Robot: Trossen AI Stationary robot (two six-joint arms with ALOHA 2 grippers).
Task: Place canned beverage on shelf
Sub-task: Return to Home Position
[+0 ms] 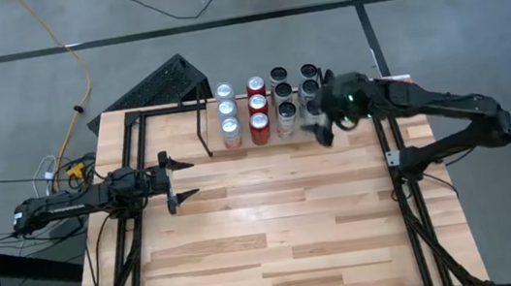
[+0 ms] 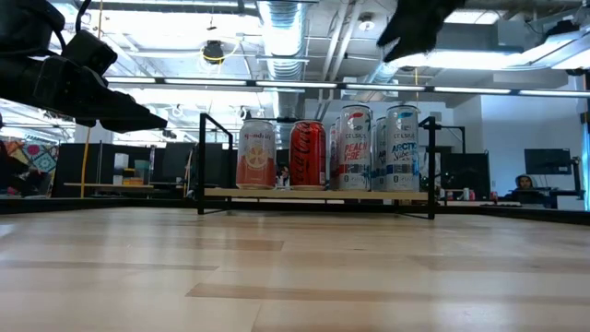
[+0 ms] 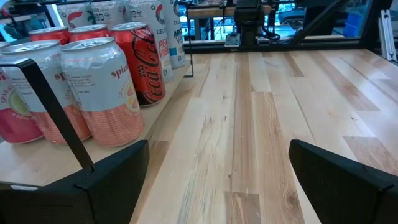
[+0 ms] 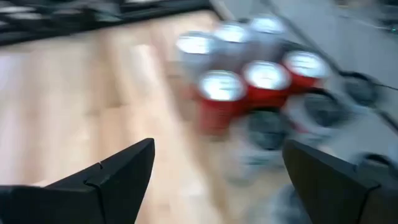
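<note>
The white-blue Celsius can stands upright on the shelf at the table's 12 o'clock. It fronts the end row beside the white-pink Celsius can, the Coca-Cola can and the Spindrift can, like behind like so each row holds one product. My right gripper hangs released and empty at that row's 5 o'clock, and my left gripper waits, likewise spread and empty, at the table's 9 o'clock, which I judge suits stocking completed. The low and left wrist views give the labels, and only the low view shows my right gripper well above the can tops; only the high view shows the rows' depth.
</note>
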